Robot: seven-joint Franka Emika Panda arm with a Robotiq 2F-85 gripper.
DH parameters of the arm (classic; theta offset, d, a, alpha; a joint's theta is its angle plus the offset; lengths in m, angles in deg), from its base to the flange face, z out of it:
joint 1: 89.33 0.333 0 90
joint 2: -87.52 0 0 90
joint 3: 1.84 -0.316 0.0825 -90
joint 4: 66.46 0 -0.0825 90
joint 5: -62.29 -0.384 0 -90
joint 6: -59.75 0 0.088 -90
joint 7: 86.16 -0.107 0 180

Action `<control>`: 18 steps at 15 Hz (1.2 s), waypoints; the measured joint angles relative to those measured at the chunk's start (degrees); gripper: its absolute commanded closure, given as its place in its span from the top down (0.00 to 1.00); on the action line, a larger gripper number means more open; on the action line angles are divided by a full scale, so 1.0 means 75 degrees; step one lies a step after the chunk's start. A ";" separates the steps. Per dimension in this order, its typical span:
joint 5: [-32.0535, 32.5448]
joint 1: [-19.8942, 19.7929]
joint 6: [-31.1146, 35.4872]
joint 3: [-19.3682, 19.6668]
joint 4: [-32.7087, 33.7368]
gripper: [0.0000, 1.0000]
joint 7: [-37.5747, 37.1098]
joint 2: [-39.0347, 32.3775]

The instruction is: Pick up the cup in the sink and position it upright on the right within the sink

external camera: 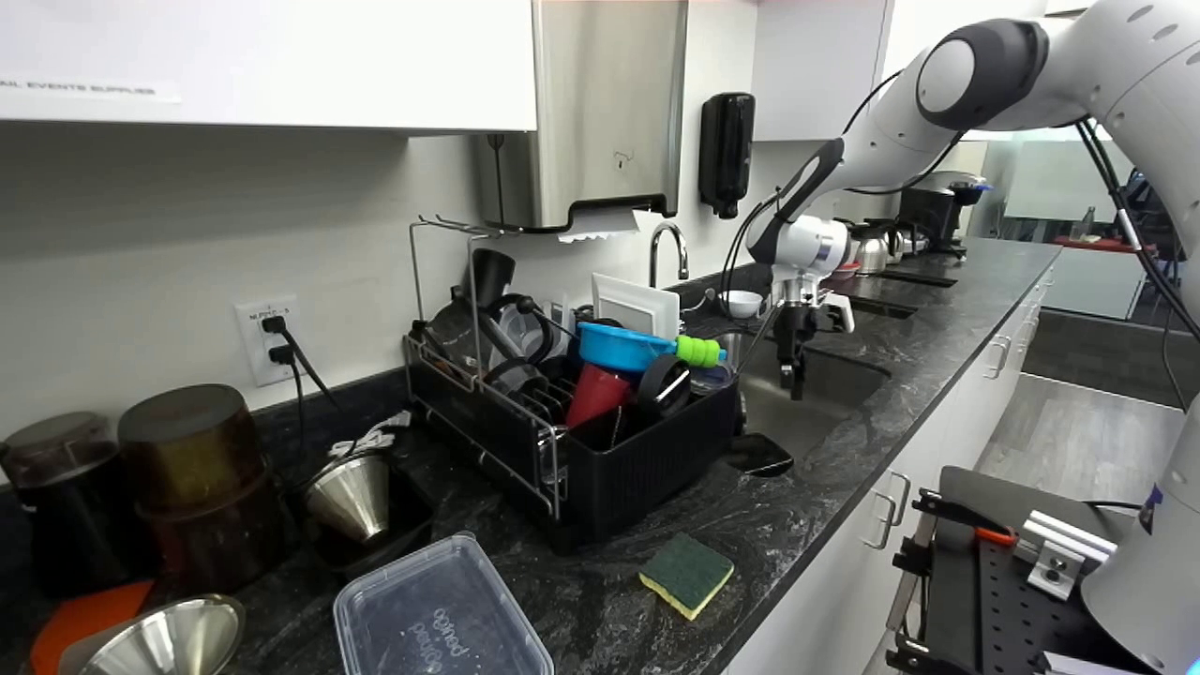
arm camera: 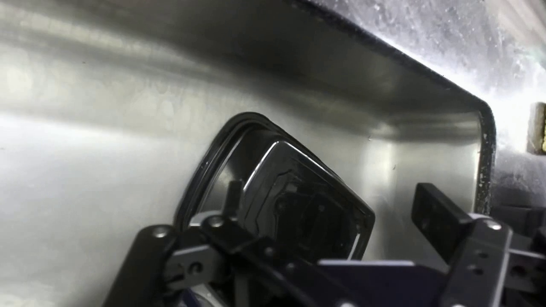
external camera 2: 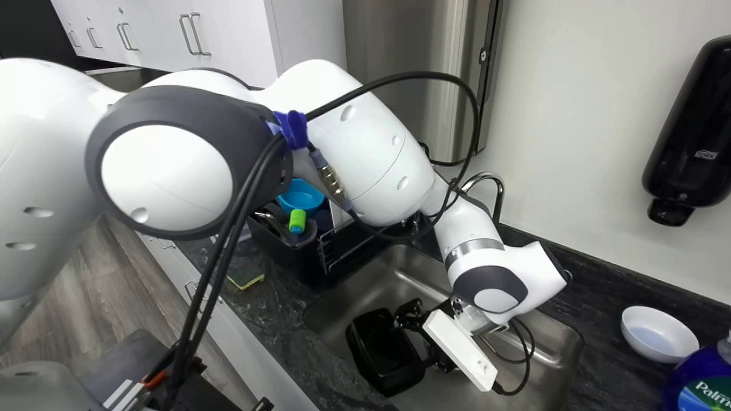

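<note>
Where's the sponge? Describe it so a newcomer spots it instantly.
On the dark marbled counter, find the black dish rack. Between the rack and the counter's front edge lies the sponge. It's a flat square, dark green on top with yellow beneath, unlike the larger clear plastic container nearby.

The cabinet (external camera: 267, 58) reads "EVENTS SUPPLIES", the dispenser (external camera 2: 694, 128) "TORK", the bottle (external camera 2: 699, 378) "Palm".

Glare-bleached counter (arm camera: 507, 115), wrist view
</note>
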 measured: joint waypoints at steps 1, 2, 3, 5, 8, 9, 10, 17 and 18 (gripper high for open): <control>0.0093 0.0052 0.0067 0.0000 0.0038 1.00 0.0204 -0.0008; 0.0177 0.0105 0.0119 0.0001 0.0094 1.00 0.0387 -0.0017; 0.0242 0.0156 0.0162 0.0001 0.0167 1.00 0.0552 -0.0028; 0.0281 0.0233 0.0350 0.0001 0.0291 1.00 0.0832 -0.0063; 0.0125 0.0249 0.1135 0.0001 0.0332 1.00 0.1134 -0.0195; -0.0157 0.0224 0.1506 -0.0005 0.0328 1.00 0.1147 -0.0265; -0.0489 0.0188 0.1857 -0.0019 0.0326 1.00 0.1147 -0.0343; -0.2585 -0.0252 0.4011 -0.0459 0.0073 1.00 0.0904 -0.0839; -0.2822 -0.0285 0.4239 -0.0529 0.0008 1.00 0.0838 -0.0845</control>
